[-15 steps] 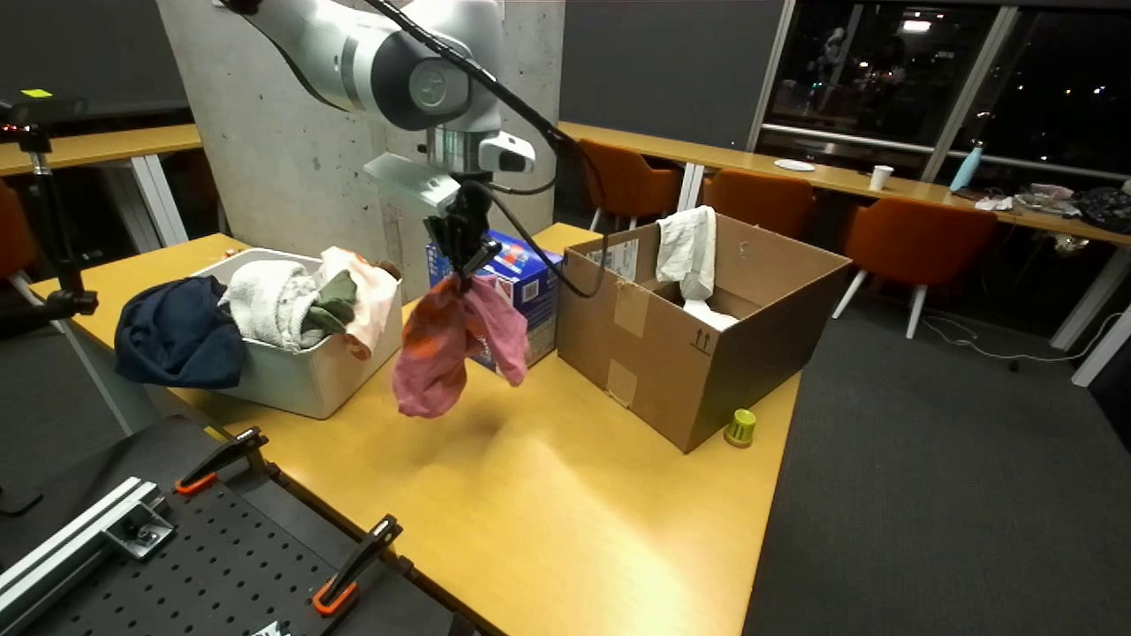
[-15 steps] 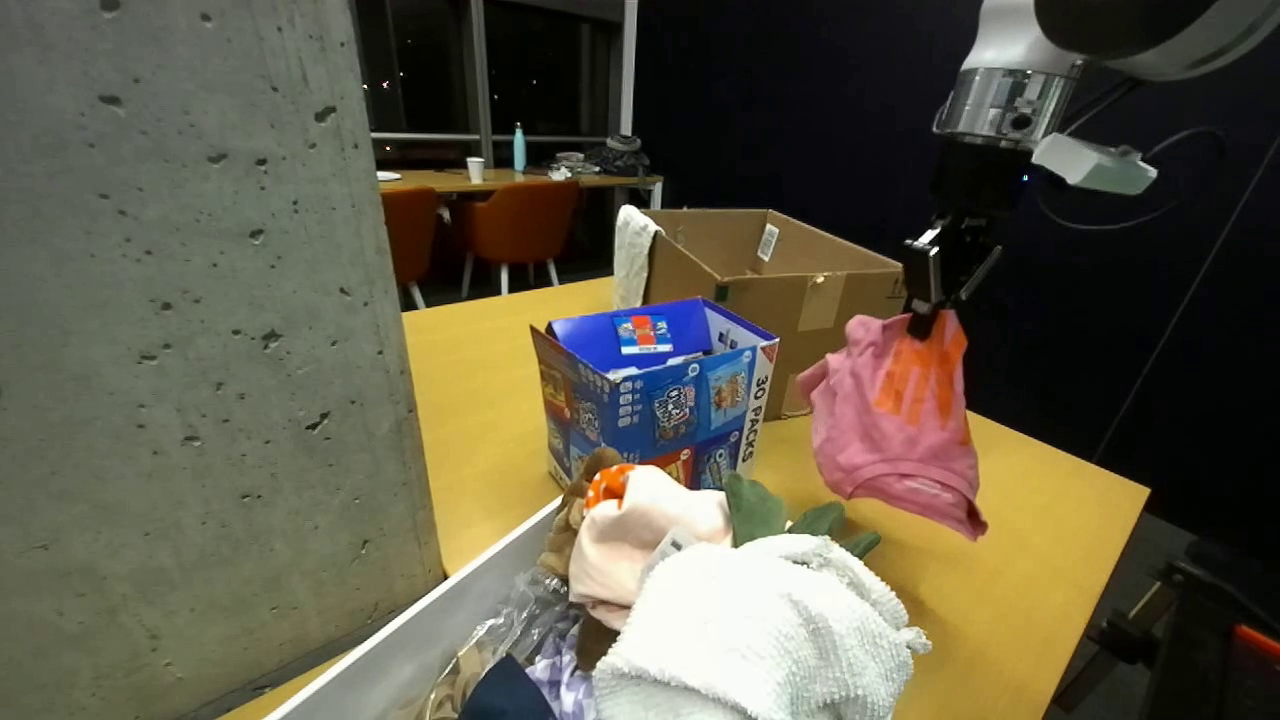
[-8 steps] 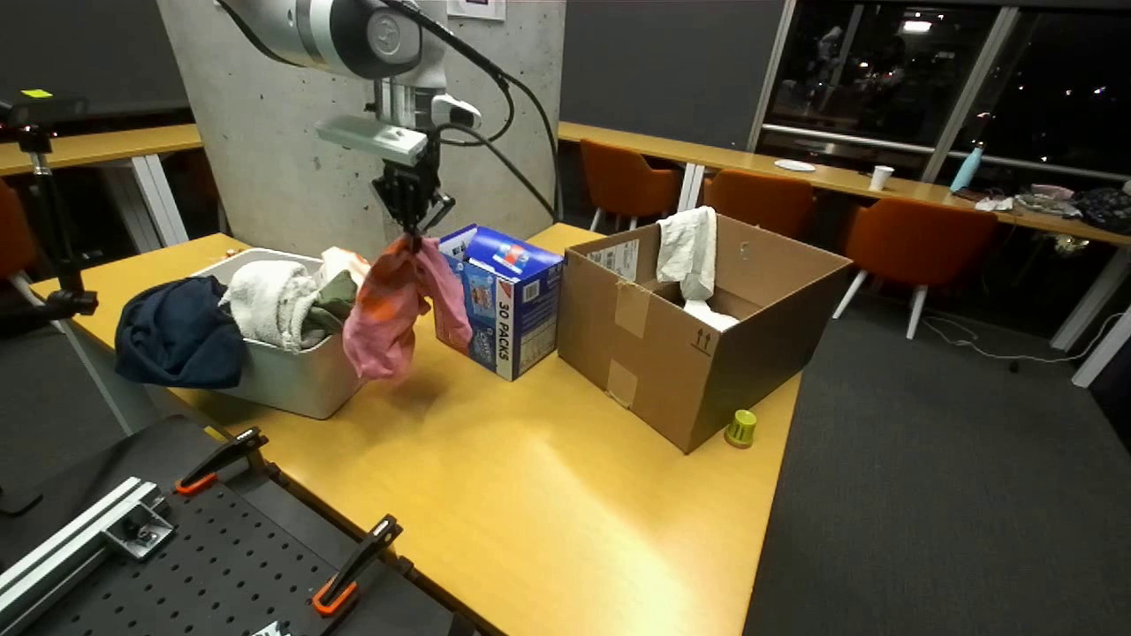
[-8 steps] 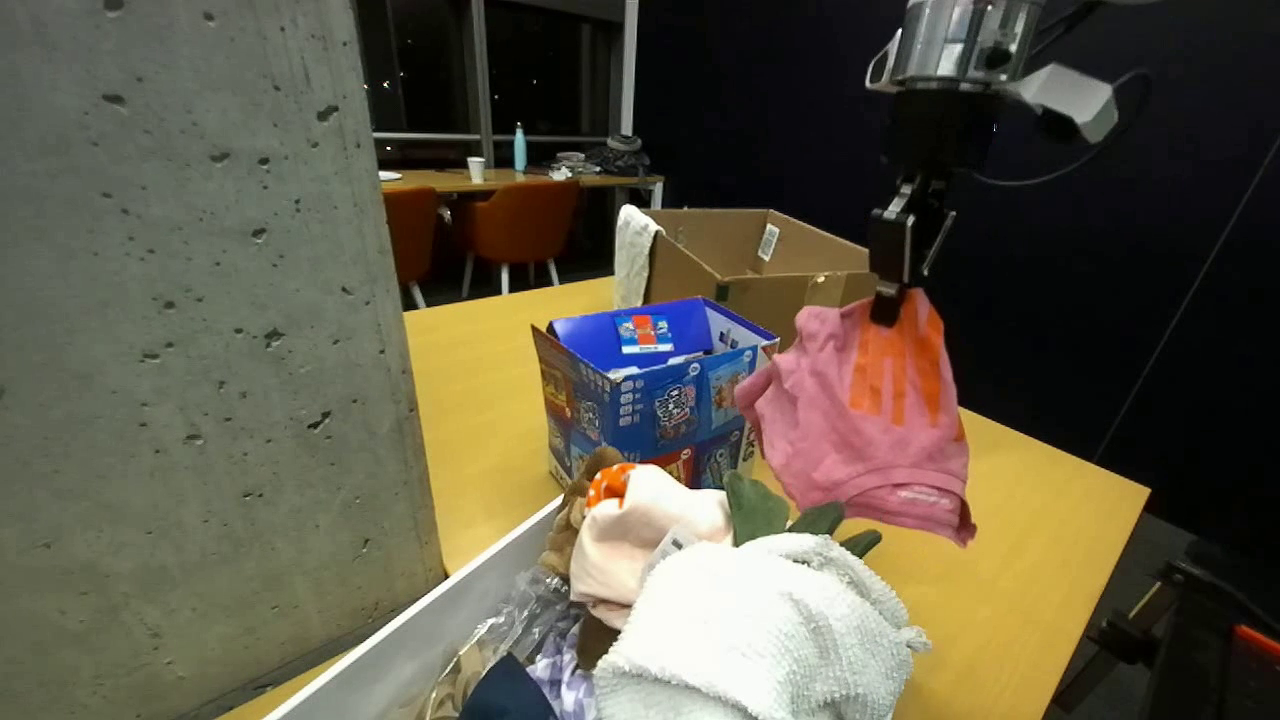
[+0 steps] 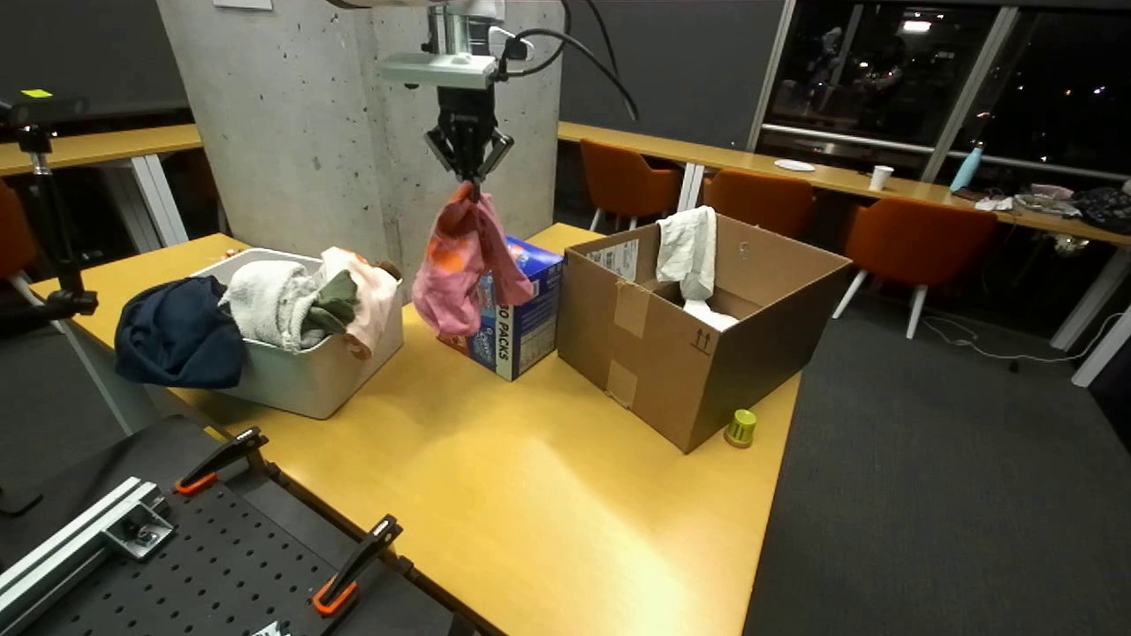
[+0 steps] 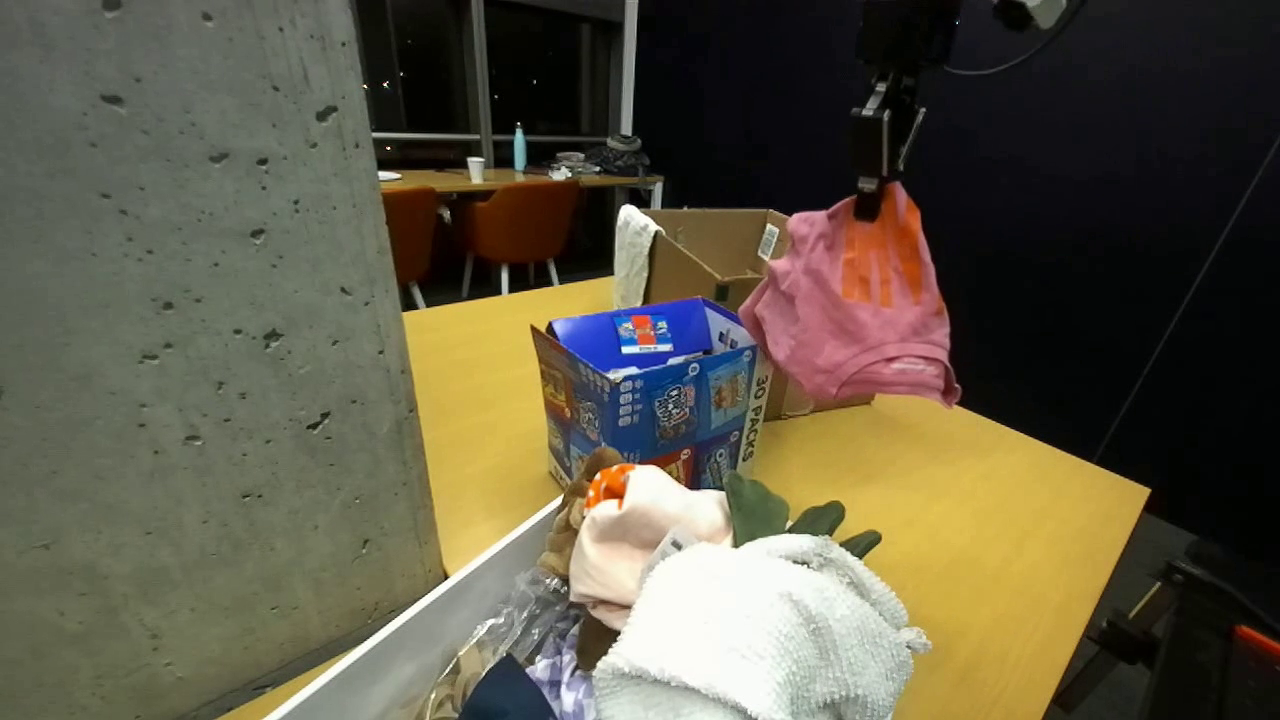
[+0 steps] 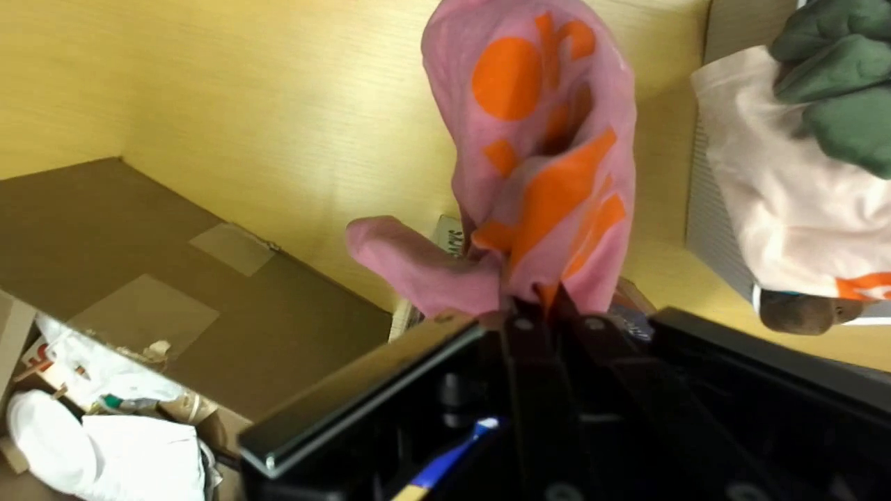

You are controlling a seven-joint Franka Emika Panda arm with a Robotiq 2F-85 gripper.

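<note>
My gripper (image 5: pixel 474 187) is shut on a pink cloth garment with orange print (image 5: pixel 452 276) and holds it in the air. The garment hangs down from the fingertips and shows also in an exterior view (image 6: pixel 850 320) and in the wrist view (image 7: pixel 529 167). It hangs in front of part of a blue snack box (image 5: pixel 536 322), well above the table. The fingertips (image 7: pixel 550 306) are dark and close together in the wrist view, with the cloth bunched between them. The blue box stands open at the top in an exterior view (image 6: pixel 650 410).
A large open cardboard box (image 5: pixel 649 353) with a white cloth (image 5: pixel 691 252) over its rim stands beside the blue box. A white bin (image 5: pixel 287 384) heaped with clothes stands across the table. A small green cup (image 5: pixel 740 428), a concrete pillar (image 6: pixel 200 350) and clamps (image 5: pixel 358 565) are around.
The gripper first went toward the white bin, then rose and moved back away from it. The pink garment stayed in its grip and now hangs higher.
</note>
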